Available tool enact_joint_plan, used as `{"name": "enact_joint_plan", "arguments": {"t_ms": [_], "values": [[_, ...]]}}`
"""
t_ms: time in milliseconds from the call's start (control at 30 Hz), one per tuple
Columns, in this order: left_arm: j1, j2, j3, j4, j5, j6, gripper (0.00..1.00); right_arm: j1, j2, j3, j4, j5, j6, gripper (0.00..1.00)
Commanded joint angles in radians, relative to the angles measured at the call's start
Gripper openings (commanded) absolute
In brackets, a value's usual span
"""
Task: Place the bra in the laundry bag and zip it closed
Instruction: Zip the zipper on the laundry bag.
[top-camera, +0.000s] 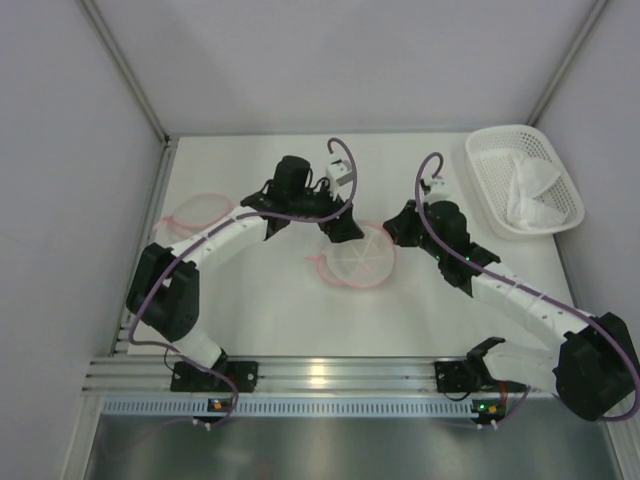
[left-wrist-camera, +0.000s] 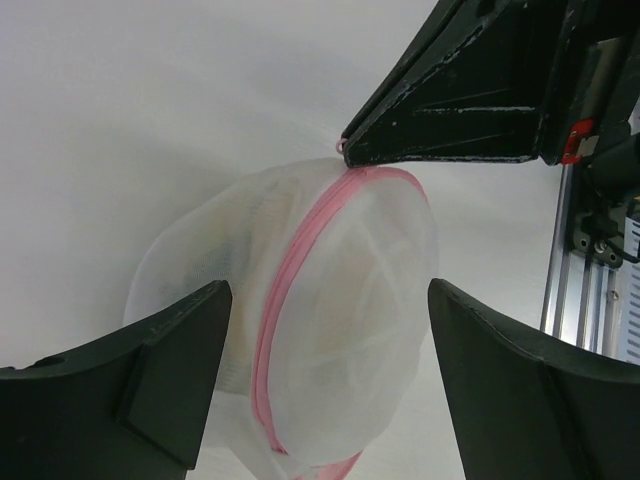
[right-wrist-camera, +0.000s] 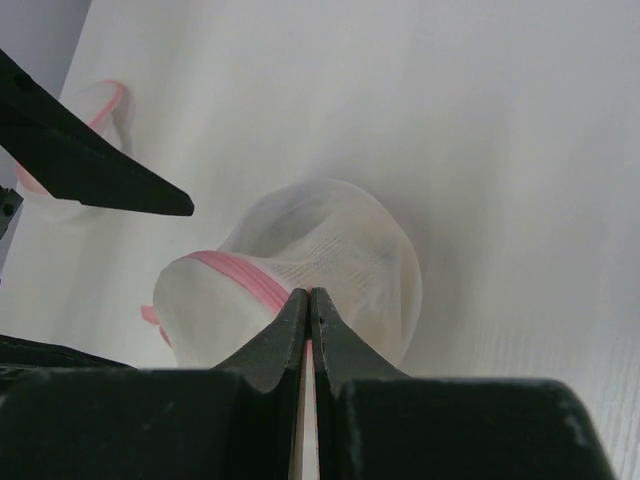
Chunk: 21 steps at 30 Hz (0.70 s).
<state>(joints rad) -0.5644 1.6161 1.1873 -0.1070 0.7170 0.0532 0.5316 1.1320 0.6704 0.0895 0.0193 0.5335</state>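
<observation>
Laundry bag (top-camera: 352, 258) mid-bench, between both arms.
Left jaws wide open astride the bag, holding nothing; right jaws fully closed at its pink zipper (left-wrist-camera: 300, 240), grip on it unclear.

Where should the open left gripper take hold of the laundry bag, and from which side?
Probably on the pink zipper, from the left: it runs as a firm ridge over the soft domed laundry bag, lying between the fingers of the left gripper. The right gripper is shut on its far end.
</observation>
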Motion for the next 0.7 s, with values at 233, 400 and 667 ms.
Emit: {"name": "enact_joint_plan", "arguments": {"t_ms": [233,400,667], "values": [[-0.032,0.125,0.140,0.026,0.110,0.039,0.77,-0.008,-0.037,0.061,0.073,-0.053,-0.007,0.00],[-0.040,0.153,0.144,0.024,0.130,0.033,0.66,-0.010,-0.049,0.070,0.067,-0.051,-0.013,0.00],[-0.040,0.120,0.117,0.065,0.108,-0.015,0.00,-0.008,-0.049,0.075,0.021,0.013,0.002,0.00]]}}
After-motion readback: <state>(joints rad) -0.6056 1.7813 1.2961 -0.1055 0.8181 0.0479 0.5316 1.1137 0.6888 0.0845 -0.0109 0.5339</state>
